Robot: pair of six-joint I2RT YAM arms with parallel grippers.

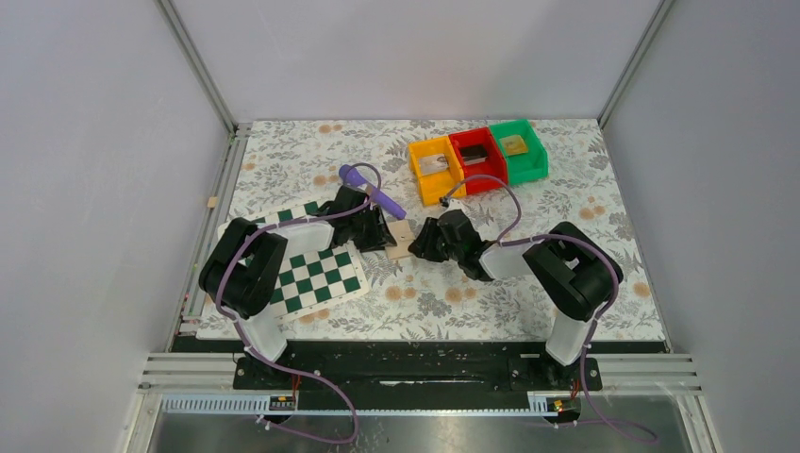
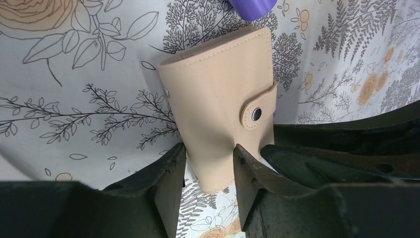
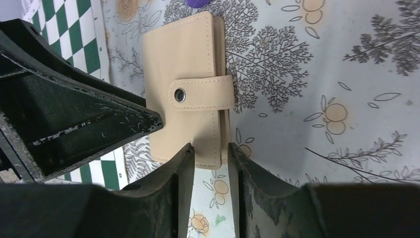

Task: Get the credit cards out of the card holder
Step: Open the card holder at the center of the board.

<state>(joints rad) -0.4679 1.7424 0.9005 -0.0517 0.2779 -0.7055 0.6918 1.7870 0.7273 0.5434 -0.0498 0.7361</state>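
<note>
Two arm bases bolted at the near edge of the flowered table [image 1: 585,283]; just past the left base, a green-and-white checkered board [image 1: 316,274] lying flat on the cloth. Further in, at mid-table, the card holder [image 1: 402,238], tan, folded shut, strap [image 3: 203,92] snapped down over its open edge; between both arms, which meet it from opposite sides. Left gripper [image 2: 210,151] closed partway, fingers [image 2: 171,168] still closing on one end of the holder. Right gripper [image 3: 210,148] likewise closed partway, fingers [image 3: 183,173] still closing on a corner of the other end, on the strap's side. Cannot tell whether flat on the cloth or lifted a little. Just beyond the holder, a purple pen-like cylinder [image 1: 373,189] lying slantwise. Farthest back, three bins in a touching row: yellow bin [image 1: 422,179], red bin [image 1: 491,175], green bin [image 1: 533,165]; one small flat item in each.
</note>
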